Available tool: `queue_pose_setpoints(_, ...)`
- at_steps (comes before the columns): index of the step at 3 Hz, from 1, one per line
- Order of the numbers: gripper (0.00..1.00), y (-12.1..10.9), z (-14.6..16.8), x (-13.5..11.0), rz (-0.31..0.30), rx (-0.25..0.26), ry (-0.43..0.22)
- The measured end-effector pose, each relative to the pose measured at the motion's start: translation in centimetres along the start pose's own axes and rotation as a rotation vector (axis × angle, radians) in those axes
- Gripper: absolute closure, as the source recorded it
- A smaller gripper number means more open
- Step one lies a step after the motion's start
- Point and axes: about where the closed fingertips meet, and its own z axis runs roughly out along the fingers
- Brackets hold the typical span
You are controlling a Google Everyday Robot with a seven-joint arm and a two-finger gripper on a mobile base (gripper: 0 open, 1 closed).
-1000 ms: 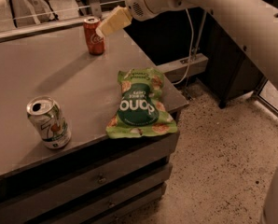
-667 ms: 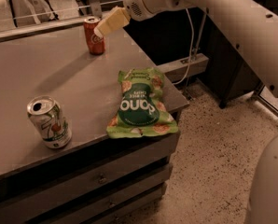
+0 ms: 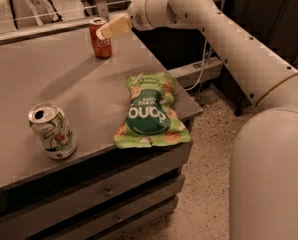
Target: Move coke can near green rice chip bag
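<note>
Pincer (image 3: 104, 31) closer, beside coke can (image 3: 102, 44)

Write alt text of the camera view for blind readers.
A beige gripper is at the top of a red coke can at the back of a grey table. Nearer are a flat crinkly green rice chip bag and, to its left, an upright white and green soda can.

A grey-topped table (image 3: 49, 79) fills the left under dim warm light, with flat drawers (image 3: 139, 206) (each with small knobs (image 3: 108, 190)) below its near edge. Speckled floor (image 3: 209, 184) lies to the right. Dark cabinetry (image 3: 271, 19) stands far right, with a white cable (image 3: 204, 59) hanging nearby. The gripper (image 3: 111, 28) hovers over the table's far edge.
</note>
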Motion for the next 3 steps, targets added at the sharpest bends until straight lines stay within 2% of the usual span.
queue_pose_setpoints(1,0.0,0.1,2.1,1.0,0.036,0.013,-0.045)
queue_pose_setpoints(2,0.0,1.0,4.2,2.4,0.083,0.003,-0.072)
queue_pose_setpoints(3,0.18,2.0,6.0,3.3,0.109,-0.02,-0.085)
